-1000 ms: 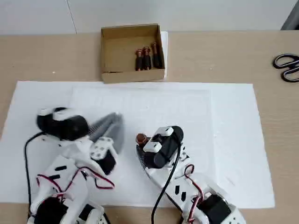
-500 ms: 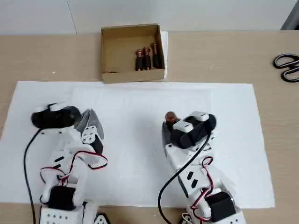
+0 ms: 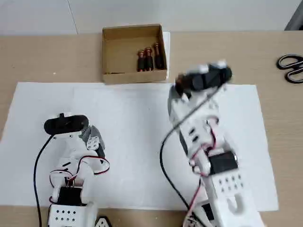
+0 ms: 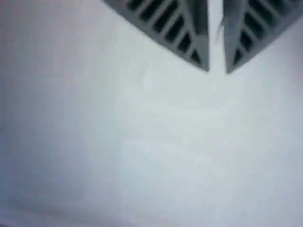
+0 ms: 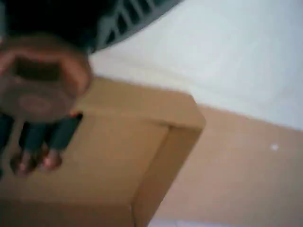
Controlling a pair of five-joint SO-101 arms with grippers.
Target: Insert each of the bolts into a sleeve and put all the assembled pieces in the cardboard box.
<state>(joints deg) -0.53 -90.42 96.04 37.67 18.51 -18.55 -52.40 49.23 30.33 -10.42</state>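
Up it went: the right gripper [image 3: 179, 89] had swung from the middle of the white sheet [image 3: 142, 142] to upper centre, just right of the cardboard box [image 3: 135, 78]. It was clamped on a copper-headed bolt [image 5: 42, 85] at the box rim, so drop-off looked next, beside three assembled pieces [image 3: 149, 59]. The left gripper [image 4: 218, 66] had tucked back lower left over the sheet, closed to a slit, empty.

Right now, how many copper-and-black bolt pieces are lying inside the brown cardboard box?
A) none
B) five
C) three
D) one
C: three copper-and-black bolt pieces lie side by side in the right part of the brown cardboard box. A fourth bolt piece, seen in the right wrist view, is not in it yet.
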